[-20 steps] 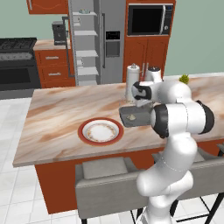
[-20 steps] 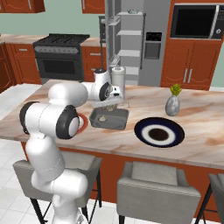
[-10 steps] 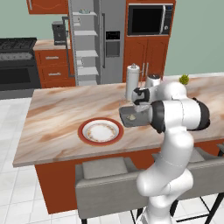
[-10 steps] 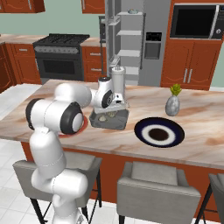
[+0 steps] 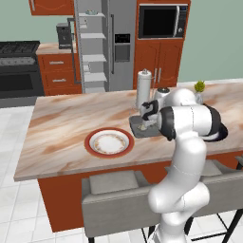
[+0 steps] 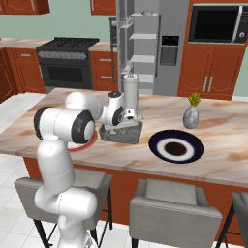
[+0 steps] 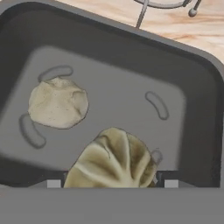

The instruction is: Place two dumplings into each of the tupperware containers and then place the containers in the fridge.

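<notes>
Right, my gripper hangs low over the dark grey tub on the island, jaws spread fairly wide, with a crimped dumpling sitting between the fingertips. Whether it's pinched or already resting on the tub floor, I can't tell. A second dumpling lies flat on the floor, a little beyond it. I judge this tub is getting its second piece; next I'd lift clear. The fridge stands open across the kitchen.
</notes>
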